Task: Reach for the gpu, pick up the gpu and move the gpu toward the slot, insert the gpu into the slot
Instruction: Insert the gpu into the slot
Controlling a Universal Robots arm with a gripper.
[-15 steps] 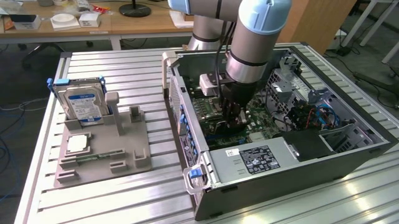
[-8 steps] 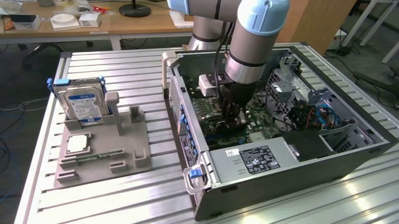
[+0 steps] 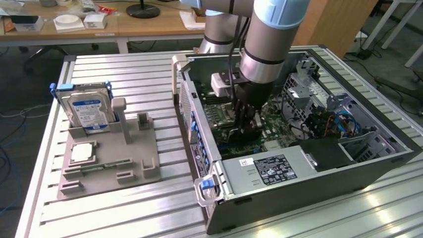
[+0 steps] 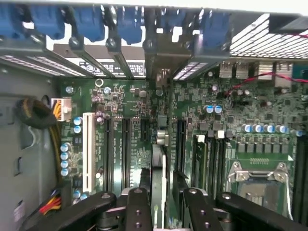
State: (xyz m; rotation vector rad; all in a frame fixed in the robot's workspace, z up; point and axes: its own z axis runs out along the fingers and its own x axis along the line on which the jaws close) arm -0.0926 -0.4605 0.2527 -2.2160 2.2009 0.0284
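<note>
Exterior view: we see the arm [image 3: 264,44] reaching steeply down from above into the open computer case [image 3: 317,168], its wrist nearly vertical and the pincer [image 3: 246,126] low over the green motherboard [image 3: 278,144] in the middle of the case; in the wrist view the pincer [image 4: 166,204] points straight down at the board, its black fingers [image 4: 137,207] standing on either side of the gpu [image 4: 159,178]; the gpu stands on edge, upright on the board, running toward the rear wall of the case between the neighbouring black connector strips [image 4: 126,144]; we cannot tell whether the fingers clamp the card or stand just off it, and the slot beneath is hidden by the card; inside the case a white connector strip [image 4: 89,149], blue latches [image 4: 130,21] and the processor socket [image 4: 260,180] surround it; outside the case, toward the exterior view's left, a hard drive [image 3: 89,111] stands in a grey holder [image 3: 109,163].
</note>
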